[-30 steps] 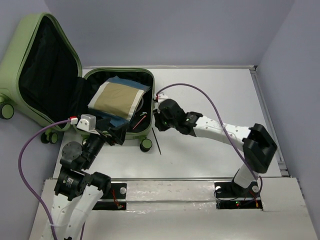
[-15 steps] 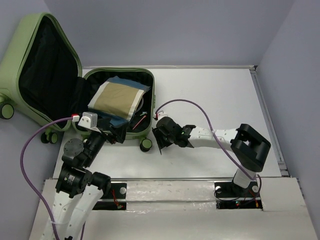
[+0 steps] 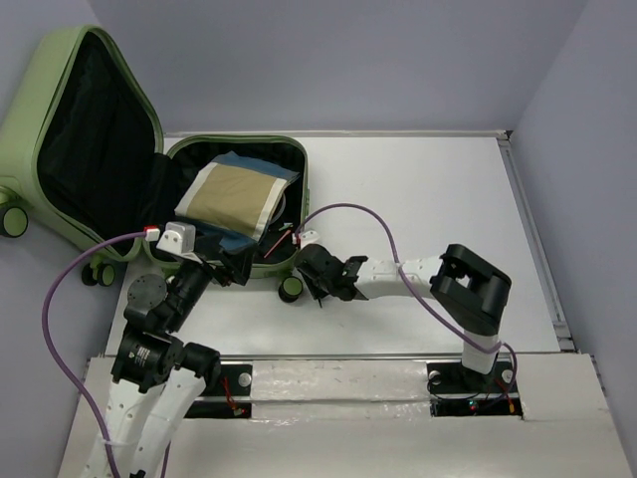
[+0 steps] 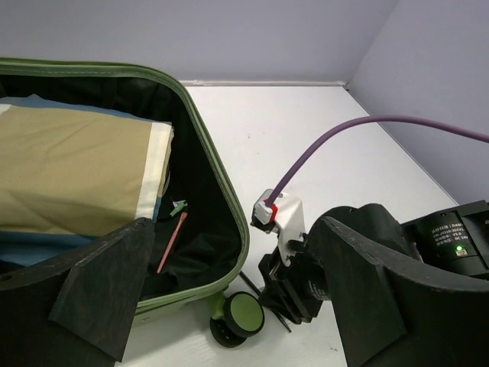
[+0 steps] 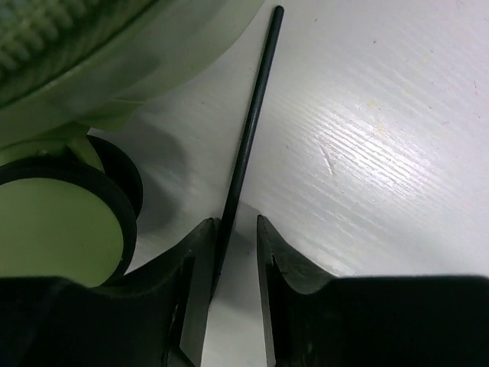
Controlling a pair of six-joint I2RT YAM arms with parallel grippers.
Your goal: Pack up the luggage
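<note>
The pale green luggage lies open at the back left, its lid propped up. A folded tan cloth on blue fabric fills its base. A thin black stick lies on the table beside the front wheel. My right gripper is down at the table with its jaws slightly apart around the stick's near end. The stick touches the left finger. In the top view the right gripper hides most of the stick. My left gripper is wide open and empty at the luggage's front edge.
A pink pen and a small green clip lie on the black lining inside the luggage. The purple cable arcs over the right arm. The white table stretches to the right, walled at the back and right.
My right gripper has moved down from beside the luggage's right wall to the stick by the front wheel. The left arm has not moved.
</note>
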